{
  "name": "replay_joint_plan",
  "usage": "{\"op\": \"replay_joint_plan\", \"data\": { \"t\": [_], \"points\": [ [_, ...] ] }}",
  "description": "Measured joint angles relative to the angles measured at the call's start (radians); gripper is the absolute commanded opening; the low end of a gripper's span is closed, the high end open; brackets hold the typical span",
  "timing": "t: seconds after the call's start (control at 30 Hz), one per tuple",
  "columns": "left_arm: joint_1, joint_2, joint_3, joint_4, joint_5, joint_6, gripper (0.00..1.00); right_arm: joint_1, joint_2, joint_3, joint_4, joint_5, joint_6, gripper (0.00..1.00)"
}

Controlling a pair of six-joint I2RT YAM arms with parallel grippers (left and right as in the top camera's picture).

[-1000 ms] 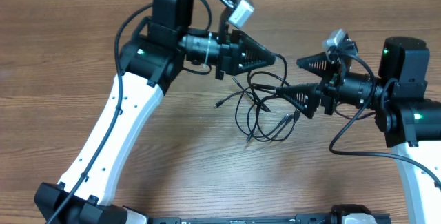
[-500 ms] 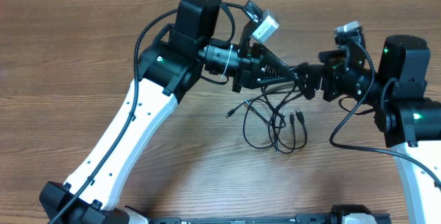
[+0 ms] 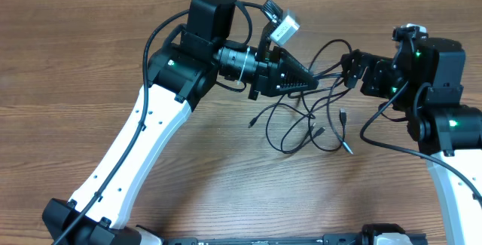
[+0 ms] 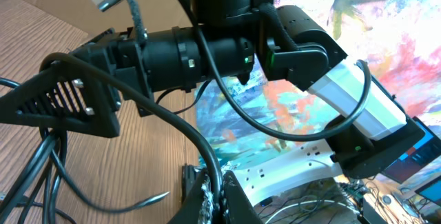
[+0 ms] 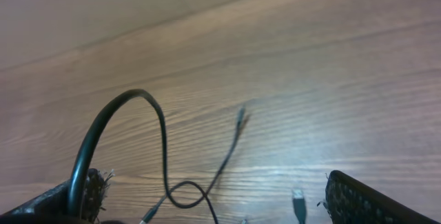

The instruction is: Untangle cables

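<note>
While the left gripper (image 3: 313, 84) pinches a strand, two robot arms tease apart the cables (image 3: 305, 124) on a wooden table (image 3: 75, 64).

The cables lie in loose loops on the wood between the arms, with several strands rising to the left gripper's closed tips. The right gripper (image 3: 349, 68) is wide open and grips nothing (one loop seems draped over a finger in its wrist view). The step in hand looks like spreading the clump. Next, the right gripper probably needs to close on a separate strand and draw away. Compared with half a second ago, it has backed off from the left gripper's tips, and the loops have fanned wider.
</note>
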Motion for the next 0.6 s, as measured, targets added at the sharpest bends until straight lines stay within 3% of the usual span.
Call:
{"op": "replay_joint_plan", "data": {
  "t": [0.6],
  "points": [
    [0.159, 0.000, 0.000, 0.001, 0.080, 0.000, 0.04, -0.085, 0.012, 0.000, -0.079, 0.141, 0.041, 1.00]
  ]
}}
